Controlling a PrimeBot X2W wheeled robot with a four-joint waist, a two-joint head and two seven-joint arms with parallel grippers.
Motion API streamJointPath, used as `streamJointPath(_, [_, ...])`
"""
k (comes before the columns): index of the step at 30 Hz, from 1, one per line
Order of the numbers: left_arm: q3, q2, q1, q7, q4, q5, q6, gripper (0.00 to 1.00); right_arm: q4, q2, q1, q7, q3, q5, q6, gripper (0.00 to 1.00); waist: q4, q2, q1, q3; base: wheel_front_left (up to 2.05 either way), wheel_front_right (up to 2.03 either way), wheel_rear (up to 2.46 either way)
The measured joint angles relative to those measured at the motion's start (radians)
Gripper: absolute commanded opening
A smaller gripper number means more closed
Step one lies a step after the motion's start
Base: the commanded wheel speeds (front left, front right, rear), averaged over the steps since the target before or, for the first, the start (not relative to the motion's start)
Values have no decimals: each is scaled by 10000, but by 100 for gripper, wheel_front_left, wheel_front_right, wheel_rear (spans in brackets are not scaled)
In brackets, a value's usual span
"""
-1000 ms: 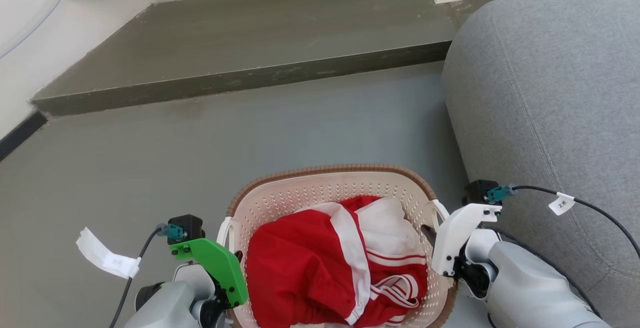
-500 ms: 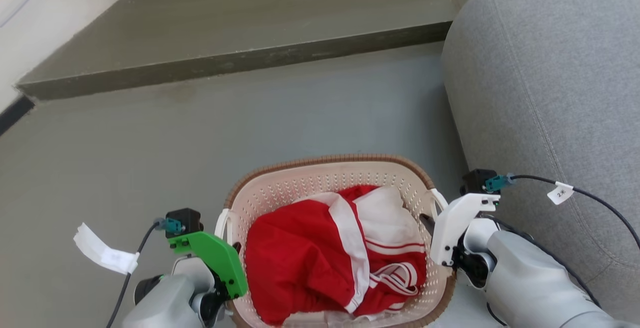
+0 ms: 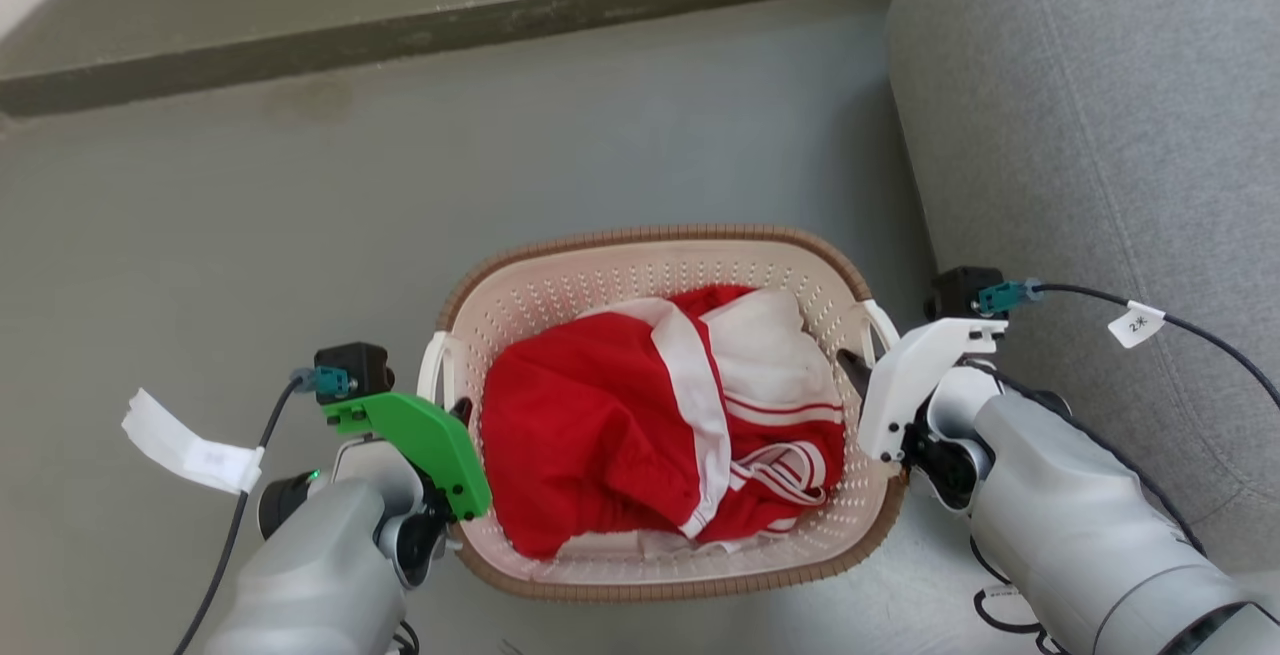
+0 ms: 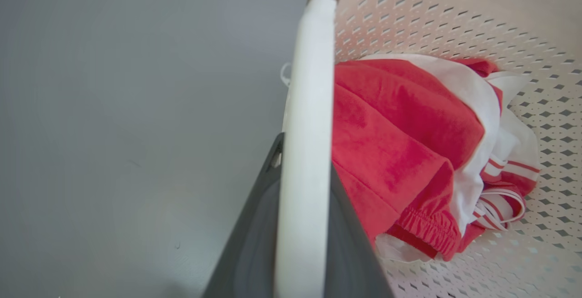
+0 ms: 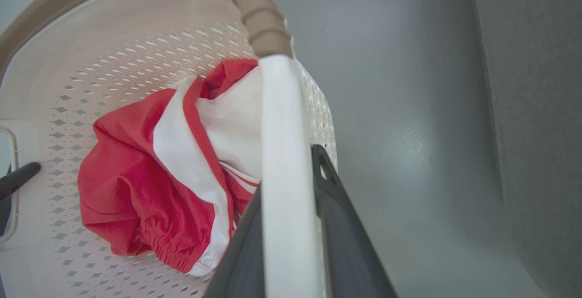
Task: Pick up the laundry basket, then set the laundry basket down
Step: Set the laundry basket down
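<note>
and here's the laundry basket [image 3: 655,233], cream and perforated with a brown woven rim, sitting low in the middle of the head view between the two arms. it's over the grey floor [image 3: 250,235], just beside the grey sofa [image 3: 1100,135] on the robot's right. whether its base is touching the floor or hanging just above it, hard to call from these angles.

inside, a crumpled heap of red and white clothes [image 3: 610,425] fills most of the bottom.

out to the sides now. the left gripper [image 3: 458,413] is clamped on the basket's left loop handle [image 4: 307,129]: in the left wrist view the white bar runs straight up between the two dark fingers [image 4: 254,234], pinched on both sides. the right gripper [image 3: 850,367] mirrors it, closed on the right loop handle [image 5: 282,152], dark fingers [image 5: 341,225] hugging the white bar, brown rim just above it. both pale forearms angle in from the lower corners.

further back, a raised grey-green step [image 3: 400,30] crosses the top of the head view.
</note>
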Motion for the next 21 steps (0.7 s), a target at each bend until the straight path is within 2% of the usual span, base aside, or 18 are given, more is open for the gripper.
streamJointPath(21, [-36,31,-1167,-677,-192,31,8,0,10,-209,-1184,-623,-82,-8,4,0,72,0,1,2106,0,0,0])
